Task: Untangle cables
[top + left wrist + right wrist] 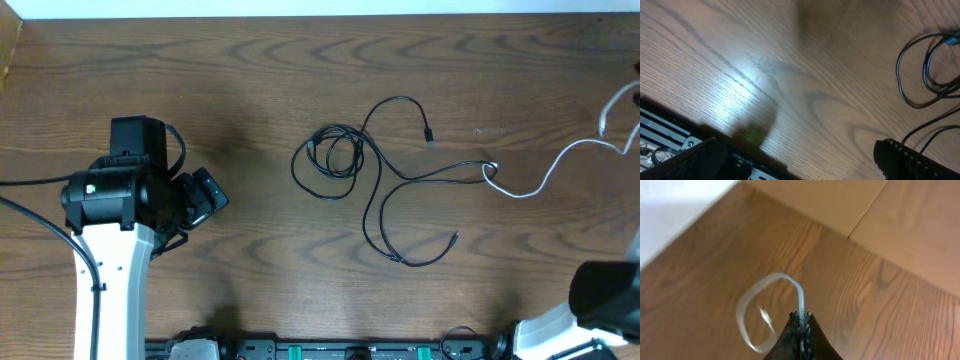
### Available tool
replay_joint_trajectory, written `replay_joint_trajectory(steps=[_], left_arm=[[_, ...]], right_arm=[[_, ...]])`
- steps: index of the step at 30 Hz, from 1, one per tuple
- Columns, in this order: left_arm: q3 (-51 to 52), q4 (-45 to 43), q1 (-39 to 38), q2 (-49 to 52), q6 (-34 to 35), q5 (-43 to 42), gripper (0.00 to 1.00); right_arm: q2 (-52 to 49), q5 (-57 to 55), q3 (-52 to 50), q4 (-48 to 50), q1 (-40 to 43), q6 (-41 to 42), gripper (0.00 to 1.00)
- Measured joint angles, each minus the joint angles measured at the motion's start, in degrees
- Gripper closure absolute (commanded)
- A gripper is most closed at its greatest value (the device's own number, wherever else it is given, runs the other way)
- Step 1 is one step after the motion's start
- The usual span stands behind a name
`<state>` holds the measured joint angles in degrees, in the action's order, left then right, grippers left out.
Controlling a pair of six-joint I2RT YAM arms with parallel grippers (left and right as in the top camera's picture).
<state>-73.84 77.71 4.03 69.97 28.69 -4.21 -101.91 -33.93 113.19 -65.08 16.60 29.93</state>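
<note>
**Cables: light, limp, best taken near the plugs**

Left gripper (206,199) sat over the wood-grain table (200,60), jaws wide apart, empty. Mid-table, the black cables (335,152) lay in a loose coil and loops: thin, smooth-jacketed, probably floppy. On the right, the white cable (571,149) rose off the table, with the right gripper (801,322) pinched tight on it.

- 2 robot arms: left arm (108,262), right arm (600,292).
- 2 grippers, 1 per arm: left gripper (207,196), right gripper (801,316).
- 1 white cable (518,194).
- At least 2 black cables (398,99); cannot separate the tangle well enough for a firmer count.
- 3 loose black plug ends (430,138) in sight.
- 1 wooden table (200,80).
</note>
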Motion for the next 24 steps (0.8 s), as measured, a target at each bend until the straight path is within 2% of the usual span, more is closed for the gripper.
replay_joint_trajectory(steps=[1, 2, 4, 10, 19, 24], left_arm=[[0.00, 0.02, 0.00, 0.00, 0.02, 0.00, 0.01], [0.00, 0.00, 0.00, 0.00, 0.02, 0.00, 0.01], [0.00, 0.02, 0.00, 0.00, 0.00, 0.00, 0.01], [0.00, 0.00, 0.00, 0.00, 0.00, 0.00, 0.01], [0.00, 0.00, 0.00, 0.00, 0.02, -0.02, 0.01], [0.00, 0.02, 0.00, 0.00, 0.02, -0.02, 0.01]], right_arm=[[-0.79, 0.33, 0.00, -0.37, 0.00, 0.37, 0.53], [-1.84, 0.74, 0.00, -0.61, 0.07, 0.24, 0.30], [-3.76, 1.57, 0.00, -1.18, 0.11, 0.26, 0.02], [-8.90, 8.13, -0.02, -4.85, 0.13, 0.26, 0.01], [-10.12, 34.34, -0.02, -14.71, 0.02, -2.03, 0.01], [-10.12, 39.78, -0.02, -18.14, -1.11, -3.43, 0.01]])
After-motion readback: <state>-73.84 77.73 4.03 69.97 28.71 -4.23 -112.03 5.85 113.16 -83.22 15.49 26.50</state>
